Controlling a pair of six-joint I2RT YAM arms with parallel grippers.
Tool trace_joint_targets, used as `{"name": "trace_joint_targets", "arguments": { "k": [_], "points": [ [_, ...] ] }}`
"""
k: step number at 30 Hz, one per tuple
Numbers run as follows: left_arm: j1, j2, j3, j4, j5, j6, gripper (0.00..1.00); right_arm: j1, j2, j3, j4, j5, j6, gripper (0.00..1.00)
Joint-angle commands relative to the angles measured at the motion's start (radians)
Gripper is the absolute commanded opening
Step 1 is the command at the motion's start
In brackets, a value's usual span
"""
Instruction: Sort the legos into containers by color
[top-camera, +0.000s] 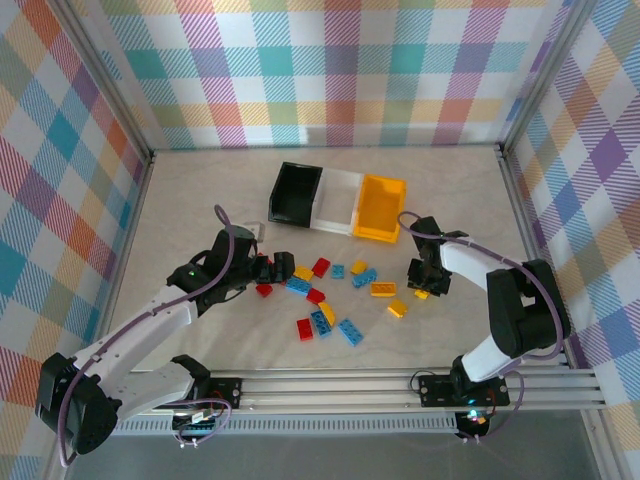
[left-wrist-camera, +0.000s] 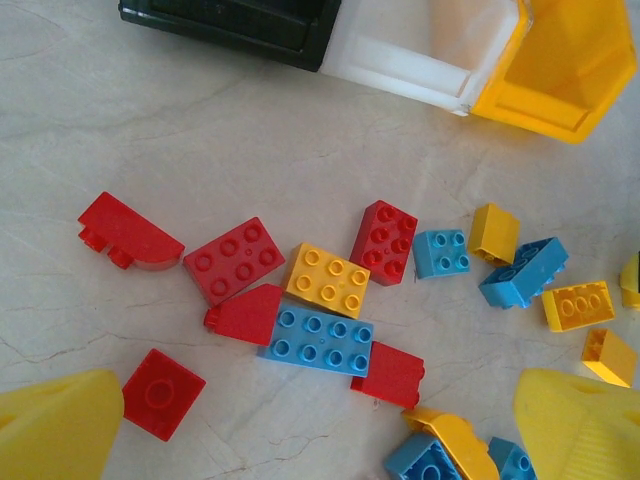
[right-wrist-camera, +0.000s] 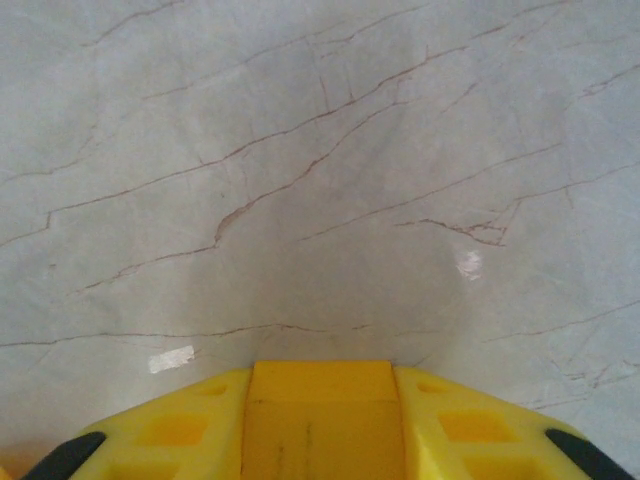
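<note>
Left tool (top-camera: 278, 266) spread; in wrist view, long blue lego (left-wrist-camera: 318, 342) just below centre, axis 9-to-3; left arm nearer.

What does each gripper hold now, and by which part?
Right gripper: apparently a yellow-orange plastic brick, clamped by two opposite sides. Left gripper: nothing.

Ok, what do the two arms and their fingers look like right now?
Both the left arm and right arm have white links and black joints, each trailed by a looping purple-grey cable. A green light glows on the left one. The fingers are yellow plastic, with black patches in the right wrist view.
</note>
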Motion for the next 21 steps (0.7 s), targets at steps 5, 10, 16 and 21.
{"name": "trace_joint_targets", "arguments": {
  "k": [5,10,16,21],
  "points": [
    [-0.005,0.003,-0.016,0.013,0.001,-0.007,1.00,0.011,-0.043,0.025,-0.041,0.004,-0.002,0.30],
    [-0.005,0.001,-0.018,0.012,0.018,-0.006,1.00,0.014,-0.117,0.090,-0.088,-0.030,-0.002,0.30],
    [-0.006,0.022,-0.026,0.046,0.056,-0.024,1.00,0.036,-0.130,0.329,-0.119,-0.095,-0.028,0.31],
    [-0.006,0.025,-0.042,0.067,0.080,-0.044,1.00,0.045,0.022,0.562,-0.107,-0.138,-0.084,0.31]
  ]
}}
